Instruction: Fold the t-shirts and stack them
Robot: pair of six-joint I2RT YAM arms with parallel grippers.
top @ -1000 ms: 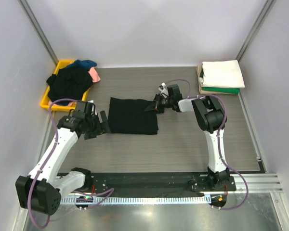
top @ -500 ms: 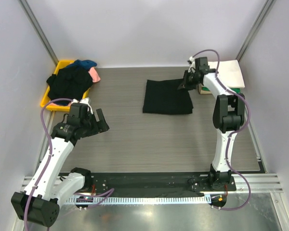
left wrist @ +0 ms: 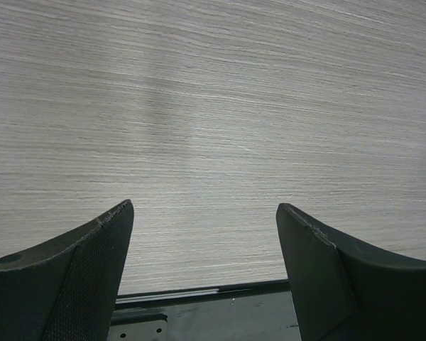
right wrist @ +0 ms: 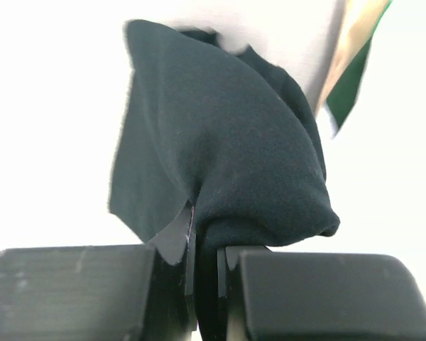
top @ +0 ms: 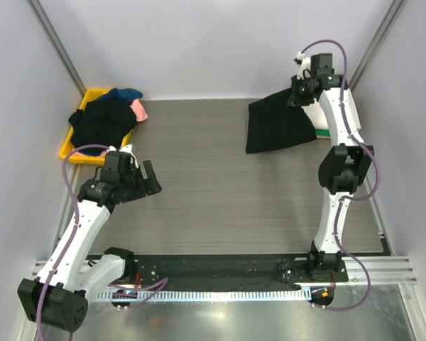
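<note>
A folded black t-shirt (top: pixel 273 126) hangs from my right gripper (top: pixel 299 97) at the back right, lifted over the table beside the stack. In the right wrist view the right gripper (right wrist: pixel 206 249) is shut on the black cloth (right wrist: pixel 227 156), which bulges above the jaws. The stack of folded shirts shows only as a white edge (top: pixel 314 116) and a green sliver (top: pixel 325 132) behind the arm. My left gripper (top: pixel 148 179) is open and empty at the left, over bare table (left wrist: pixel 213 106). More t-shirts, black (top: pixel 101 121), blue (top: pixel 125 93) and pink (top: pixel 140 111), lie heaped in the yellow tray (top: pixel 66 147).
The yellow tray stands at the back left corner against the wall. Grey walls close the table on three sides. A black rail (top: pixel 220 270) with the arm bases runs along the near edge.
My right gripper has carried the folded black shirt from the middle of the table up and right to the back right stack. My left arm stayed almost still.
</note>
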